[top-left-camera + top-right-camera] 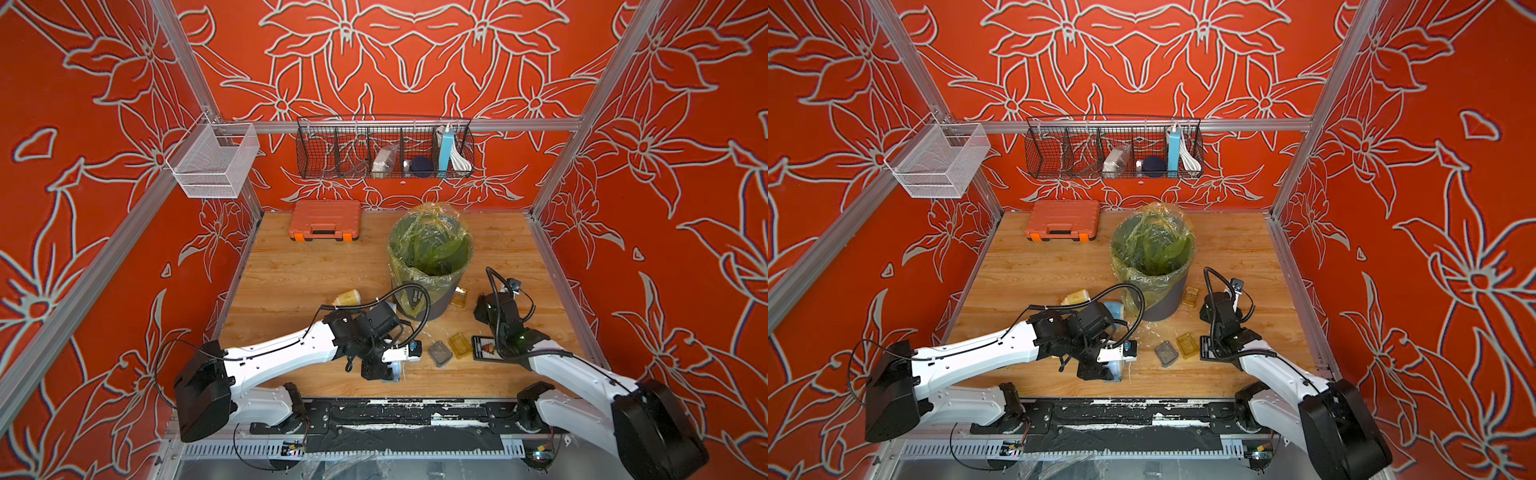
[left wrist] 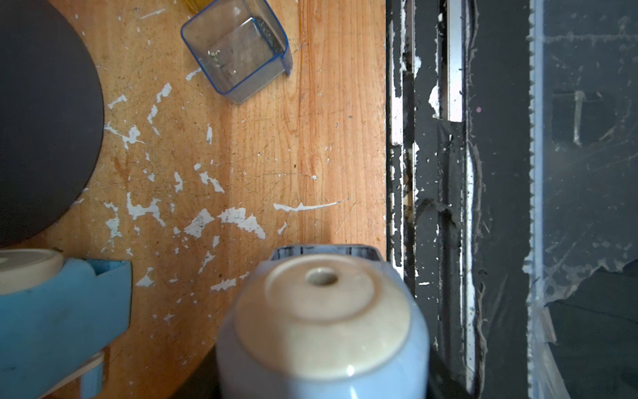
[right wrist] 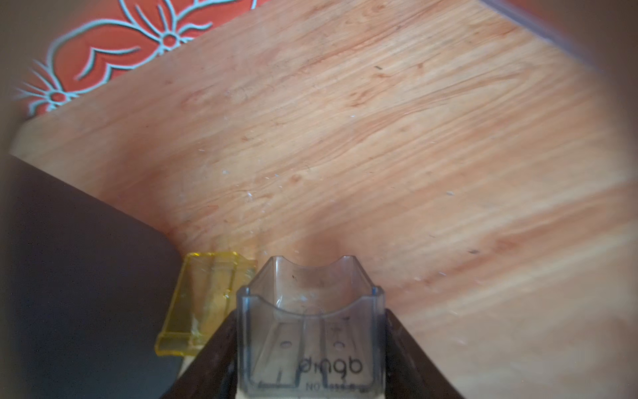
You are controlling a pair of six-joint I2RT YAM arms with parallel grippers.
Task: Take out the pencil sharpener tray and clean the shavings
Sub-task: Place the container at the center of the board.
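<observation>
Clamping a clear "dingb" tray (image 3: 310, 304) is the right hand (image 3: 310, 324); the left hand (image 1: 382, 370) grips a pale-blue sharpener (image 2: 322, 328).

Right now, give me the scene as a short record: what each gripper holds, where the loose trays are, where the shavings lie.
left gripper: shut on pale blue sharpener
right gripper: shut on clear tray
bin: upright, lined, mid-table
loose trays: grey tray and yellow tray side by side on the table, between the arms
shavings: pale flecks on the wood near the bin
</observation>
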